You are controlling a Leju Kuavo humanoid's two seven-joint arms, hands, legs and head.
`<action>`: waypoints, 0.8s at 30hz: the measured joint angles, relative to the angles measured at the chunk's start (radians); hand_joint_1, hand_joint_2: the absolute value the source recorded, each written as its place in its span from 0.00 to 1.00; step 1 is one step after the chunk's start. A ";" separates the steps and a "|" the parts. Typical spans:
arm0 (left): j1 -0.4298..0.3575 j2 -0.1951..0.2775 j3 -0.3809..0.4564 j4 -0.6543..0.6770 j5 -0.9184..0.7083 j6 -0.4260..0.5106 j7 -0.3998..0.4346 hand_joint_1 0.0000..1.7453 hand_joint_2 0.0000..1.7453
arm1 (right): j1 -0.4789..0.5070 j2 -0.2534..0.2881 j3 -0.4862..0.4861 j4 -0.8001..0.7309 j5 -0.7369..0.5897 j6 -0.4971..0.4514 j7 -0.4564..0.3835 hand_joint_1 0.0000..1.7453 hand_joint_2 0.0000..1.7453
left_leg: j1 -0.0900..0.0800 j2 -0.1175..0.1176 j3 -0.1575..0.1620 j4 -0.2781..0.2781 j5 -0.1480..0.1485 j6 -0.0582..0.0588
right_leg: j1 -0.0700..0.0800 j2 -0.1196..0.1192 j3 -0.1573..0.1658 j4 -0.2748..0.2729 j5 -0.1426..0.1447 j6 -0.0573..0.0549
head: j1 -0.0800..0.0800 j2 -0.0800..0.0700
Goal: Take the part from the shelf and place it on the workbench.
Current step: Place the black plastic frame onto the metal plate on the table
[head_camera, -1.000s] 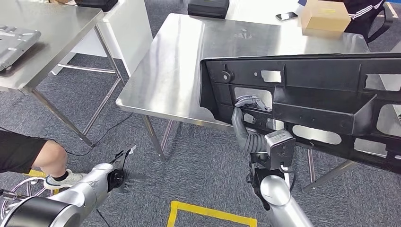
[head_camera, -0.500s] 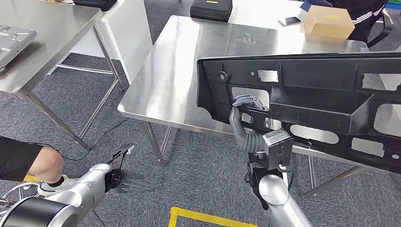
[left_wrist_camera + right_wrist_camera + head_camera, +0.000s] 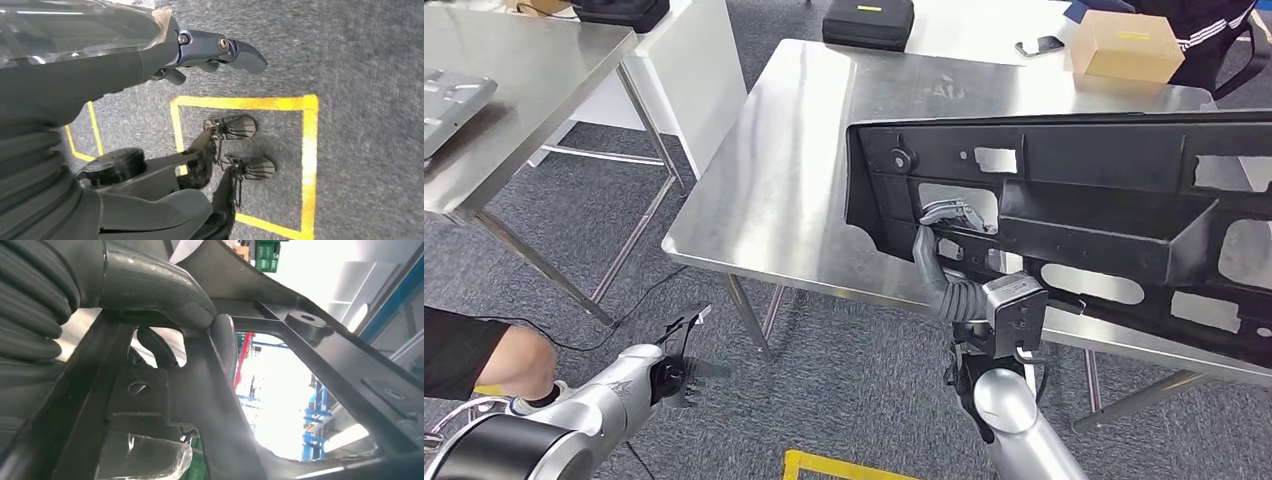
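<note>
The right hand (image 3: 944,228) grips the black plastic panel (image 3: 1074,215) above the steel workbench (image 3: 824,150); the left hand (image 3: 679,352) hangs low, fingers apart, holding nothing.

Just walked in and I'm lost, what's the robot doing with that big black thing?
The right robot hand grips a large black plastic part through one of its openings, holding it raised over the near edge of the steel workbench. The part is not yet set down. The left robot hand hangs low over the carpet, holding nothing.

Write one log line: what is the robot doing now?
right hand: holds black part over workbench | left hand: open, hanging low | part: not yet set down
</note>
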 joint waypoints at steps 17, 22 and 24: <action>0.002 0.001 0.000 0.002 0.000 0.001 0.000 0.00 1.00 | -0.003 0.001 0.001 0.000 0.000 0.000 0.000 1.00 1.00 | -0.007 -0.002 -0.052 -0.041 0.096 0.014 | 0.011 0.001 0.065 -0.003 -0.065 0.007 | -0.002 0.000; 0.003 0.002 0.000 0.002 0.000 0.000 0.000 0.00 1.00 | -0.003 0.001 0.001 0.000 0.000 0.000 0.000 1.00 1.00 | -0.009 -0.003 -0.052 -0.041 0.091 0.021 | 0.011 -0.001 0.069 -0.011 -0.064 0.009 | -0.002 0.000; 0.003 0.002 0.000 0.002 0.000 0.000 0.000 0.00 1.00 | -0.003 0.001 0.001 0.000 0.000 0.000 0.000 1.00 1.00 | -0.010 -0.003 -0.051 -0.041 0.091 0.023 | 0.011 -0.001 0.069 -0.012 -0.063 0.011 | -0.002 0.000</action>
